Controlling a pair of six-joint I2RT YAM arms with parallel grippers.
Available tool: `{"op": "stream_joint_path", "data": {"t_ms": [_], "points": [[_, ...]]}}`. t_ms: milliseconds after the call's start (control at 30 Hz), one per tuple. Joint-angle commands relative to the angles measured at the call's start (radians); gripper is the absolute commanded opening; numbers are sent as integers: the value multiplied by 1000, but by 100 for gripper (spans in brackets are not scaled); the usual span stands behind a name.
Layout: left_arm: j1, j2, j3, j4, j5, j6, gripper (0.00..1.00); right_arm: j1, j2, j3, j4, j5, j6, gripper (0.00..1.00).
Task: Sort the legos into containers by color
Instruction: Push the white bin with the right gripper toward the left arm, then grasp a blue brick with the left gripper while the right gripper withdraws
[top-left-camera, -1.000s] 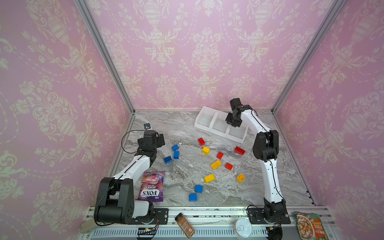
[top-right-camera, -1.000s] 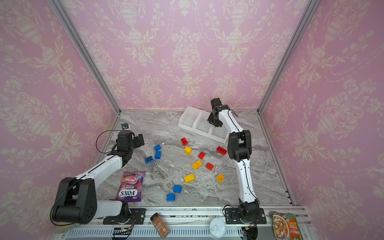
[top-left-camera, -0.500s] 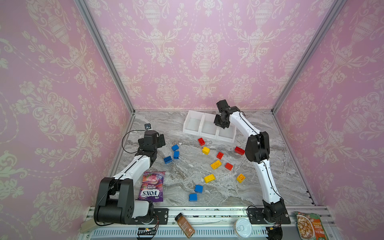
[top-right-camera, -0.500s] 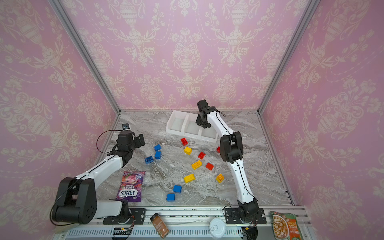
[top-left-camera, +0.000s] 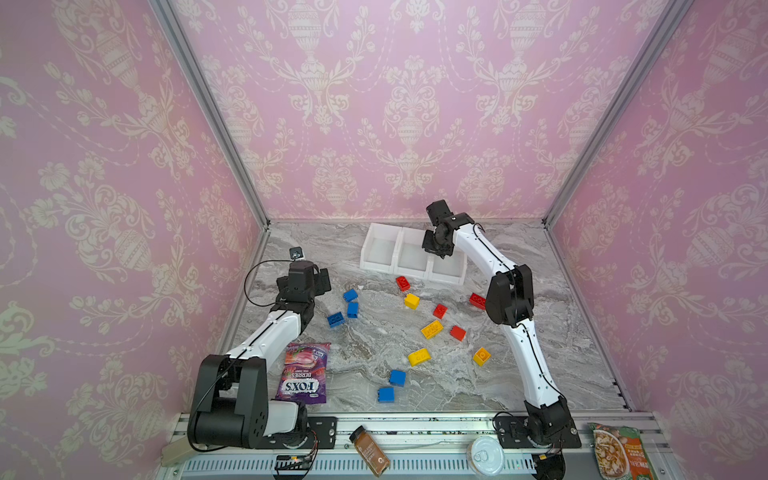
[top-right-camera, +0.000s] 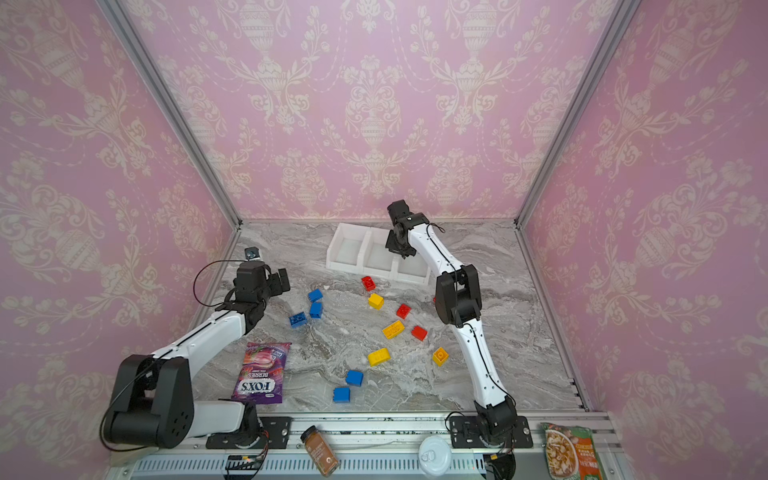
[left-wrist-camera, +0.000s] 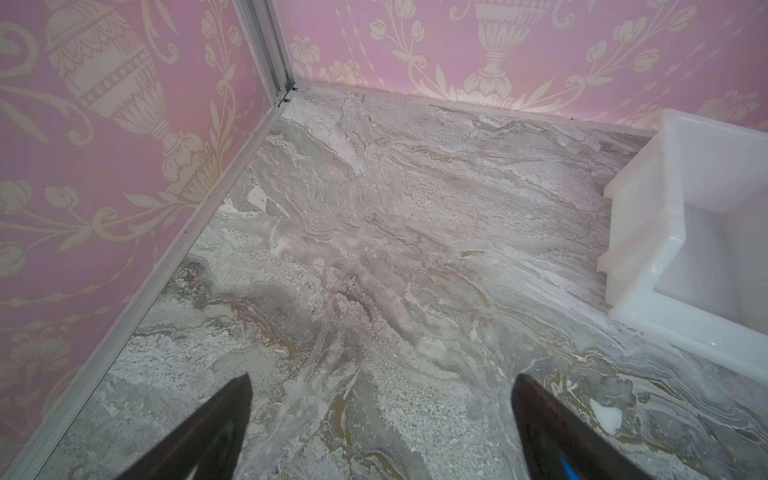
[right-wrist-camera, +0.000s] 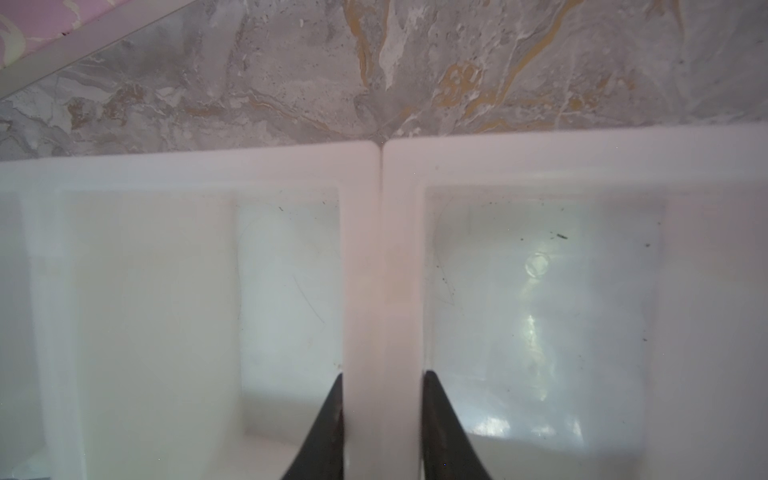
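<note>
Thirteen legos (top-left-camera: 432, 329) countable, loose mid-surface (top-left-camera: 561, 332), in front of the containers (top-left-camera: 376, 266) at the far edge. One red brick (top-left-camera: 477, 300) is half hidden behind the right arm (top-left-camera: 509, 295), which also blocks part of the right bin. Right pincer (right-wrist-camera: 382, 374) pinches the double wall between middle and right bins. Left pincer (left-wrist-camera: 382, 376) is spread over bare surface by the left edge, finger bases cropped.
</note>
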Motion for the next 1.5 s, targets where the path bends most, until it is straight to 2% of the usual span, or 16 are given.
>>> {"op": "stream_joint_path", "data": {"t_ms": [0, 200, 433, 667, 967, 1167, 1300, 1467], "points": [[-7, 0, 25, -26, 7, -12, 99, 8, 30, 15, 32, -59, -19, 9], [-7, -7, 27, -29, 2, -6, 99, 6, -20, 7, 53, -49, -65, 16], [-8, -6, 27, -28, 6, -8, 99, 4, -59, 6, 54, -71, -99, 30], [-9, -10, 27, -28, 5, -8, 99, 4, -58, 5, 49, -78, -120, 26], [-11, -21, 27, -31, 7, -6, 99, 3, -95, -26, 84, -86, -140, 42], [-17, -36, 26, -62, 4, -6, 99, 3, -173, -70, 109, -85, -145, 59], [-34, -38, 82, -136, 20, -42, 99, 5, -273, -181, 131, -113, -162, 68], [-75, -26, 161, -330, 70, -121, 99, 8, -446, -408, 173, -152, -188, 76]]}}
